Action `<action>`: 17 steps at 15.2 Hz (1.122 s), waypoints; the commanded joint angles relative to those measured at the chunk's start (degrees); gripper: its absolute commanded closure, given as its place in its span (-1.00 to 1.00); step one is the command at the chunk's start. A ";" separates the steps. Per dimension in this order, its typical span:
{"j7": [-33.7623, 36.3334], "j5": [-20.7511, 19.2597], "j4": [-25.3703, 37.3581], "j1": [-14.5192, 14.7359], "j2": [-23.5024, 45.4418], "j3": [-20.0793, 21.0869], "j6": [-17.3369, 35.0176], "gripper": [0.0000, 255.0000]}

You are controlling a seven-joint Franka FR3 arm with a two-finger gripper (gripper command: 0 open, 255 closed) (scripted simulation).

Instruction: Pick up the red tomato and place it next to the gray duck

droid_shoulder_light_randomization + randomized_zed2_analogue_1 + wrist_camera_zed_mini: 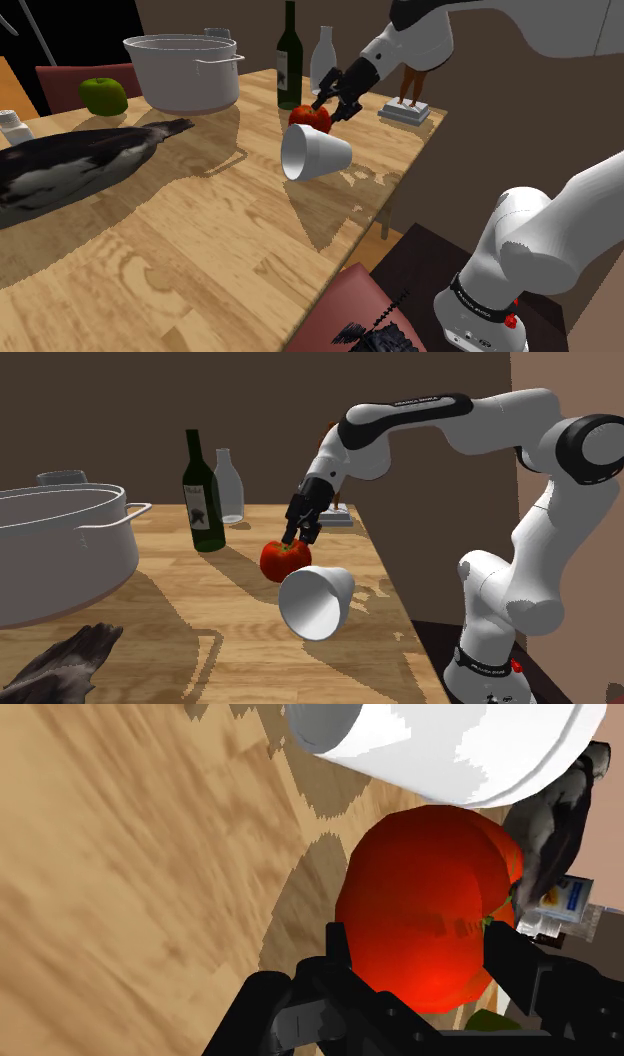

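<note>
Fingers [338,949] clasp the red tomato [425,919] on both sides in the wrist view. Beyond them, a white cup [450,744] is cut off. In the shoulder view, the cup hides the tomato's base just below the gripper [335,105]. The gray duck [70,165], well apart, is cropped. In the second exterior view, the fingertips meet the tomato's top.

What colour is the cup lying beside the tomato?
White; the cup shows best in the shoulder view.

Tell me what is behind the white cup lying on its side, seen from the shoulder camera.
The red tomato is behind the white cup, clasped by the gripper. The cup covers the tomato's lower part, so whether it rests on the table cannot be seen.
</note>
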 commanded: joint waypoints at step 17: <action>8.90 -2.90 12.72 -0.10 0.35 0.37 -9.25 1.00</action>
